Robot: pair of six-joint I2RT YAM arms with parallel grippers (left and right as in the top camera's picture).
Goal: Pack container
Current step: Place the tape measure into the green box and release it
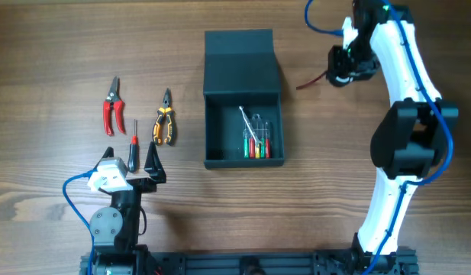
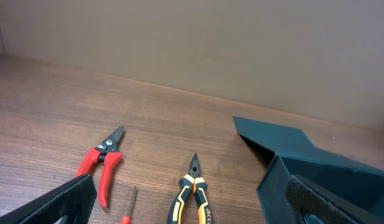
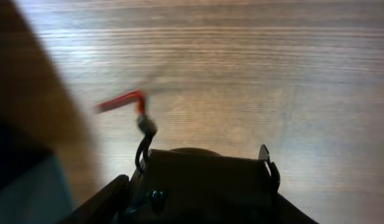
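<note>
The dark teal-grey container [image 1: 212, 126] stands open at the table's middle, its lid [image 1: 240, 53] laid back. A clear pack of small screwdrivers [image 1: 256, 141] lies inside. Left of it lie red pruners [image 1: 111, 107], a red-and-black screwdriver [image 1: 133, 137] and yellow-black pliers [image 1: 164, 126]. My left gripper [image 1: 132, 164] is open and empty just in front of these tools. The left wrist view shows the pruners [image 2: 101, 163], screwdriver [image 2: 128, 205], pliers [image 2: 193, 196] and container [image 2: 285, 158] between and beyond the fingers [image 2: 192, 214]. My right gripper [image 1: 346, 65] hovers right of the lid. Its jaws [image 3: 198, 186] are dark and blurred.
A thin red piece [image 1: 311, 80] sticks out left from the right gripper, and it is blurred in the right wrist view [image 3: 120, 101]. The right arm [image 1: 407, 130] stretches along the table's right side. The left arm's base [image 1: 113, 221] is at the front left.
</note>
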